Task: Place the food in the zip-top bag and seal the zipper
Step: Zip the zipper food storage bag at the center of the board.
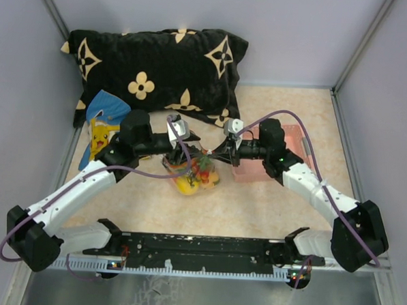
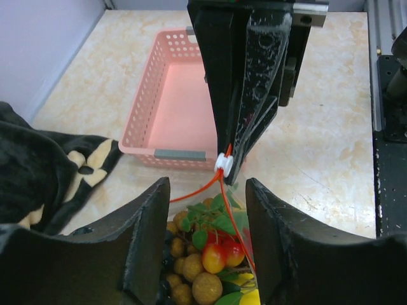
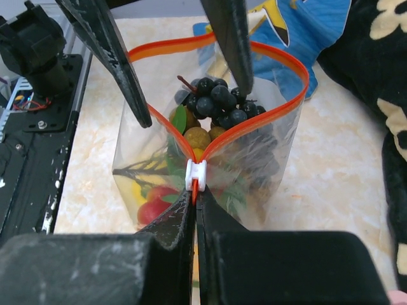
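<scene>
From above, the zip-top bag (image 1: 212, 173) stands on the counter (image 1: 255, 217) midway between the two arms, with the food (image 1: 190, 181) showing yellow, orange and red through its clear wall. The left gripper (image 1: 184, 150) reaches to the bag's top from the left and the right gripper (image 1: 217, 152) from the right. A pink basket (image 1: 247, 172) sits just behind the right gripper, a black pillow (image 1: 153, 61) with cream flowers lies at the back, and a blue cartoon cloth (image 1: 106, 117) lies beside it on the left. In the left wrist view, that gripper's own fingers (image 2: 149, 248) stand apart with nothing clamped, one on either side of the bag's mouth. Brownish balls, red fruits and green leaves lie in the bag below them. Opposite, the right gripper comes down with its jaws pressed together on the zipper (image 2: 206, 186) at the white slider (image 2: 222, 163). In the right wrist view, the right gripper is clamped on the orange-red strip just below the slider. Beyond the slider the strip splits into a wide open loop, so the mouth gapes. A dark berry cluster (image 3: 216, 98), tan balls, leaves and red fruit lie inside. The left gripper's two fingers hang at the mouth's rim, but I cannot tell whether they touch the plastic.
</scene>
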